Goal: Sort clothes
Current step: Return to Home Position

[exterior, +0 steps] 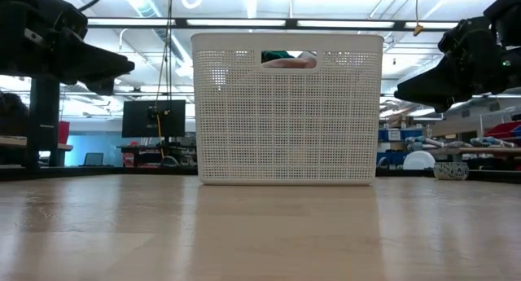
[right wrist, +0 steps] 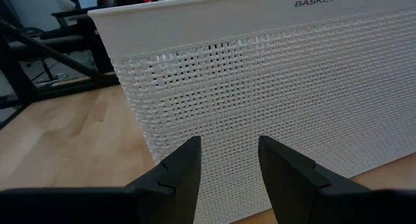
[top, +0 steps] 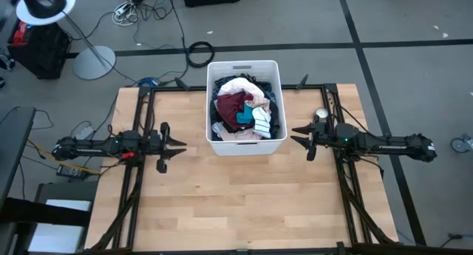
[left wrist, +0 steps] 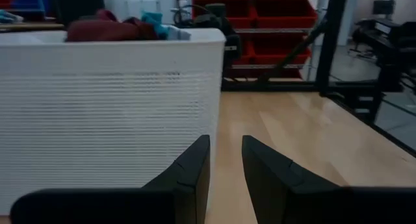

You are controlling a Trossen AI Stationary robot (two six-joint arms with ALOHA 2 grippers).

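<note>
The clothes (top: 244, 111) fill a white slotted basket (top: 245, 145) at the table's far middle: maroon, white, pink, teal and dark pieces piled in it. Maroon and teal cloth (left wrist: 117, 28) peeks over its rim. My left gripper (top: 181, 144) hovers left of the basket, pointing level at it, open and holding nothing (left wrist: 225, 149). My right gripper (top: 294, 132) hovers right of the basket, also open and holding nothing (right wrist: 229, 149), facing the basket's wall.
Bare wooden tabletop (top: 244, 203) stretches between the basket and the near edge. Black frame rails (top: 133, 174) run along both sides of the table. Cables and a lamp stand (top: 92, 59) lie on the floor beyond the far edge.
</note>
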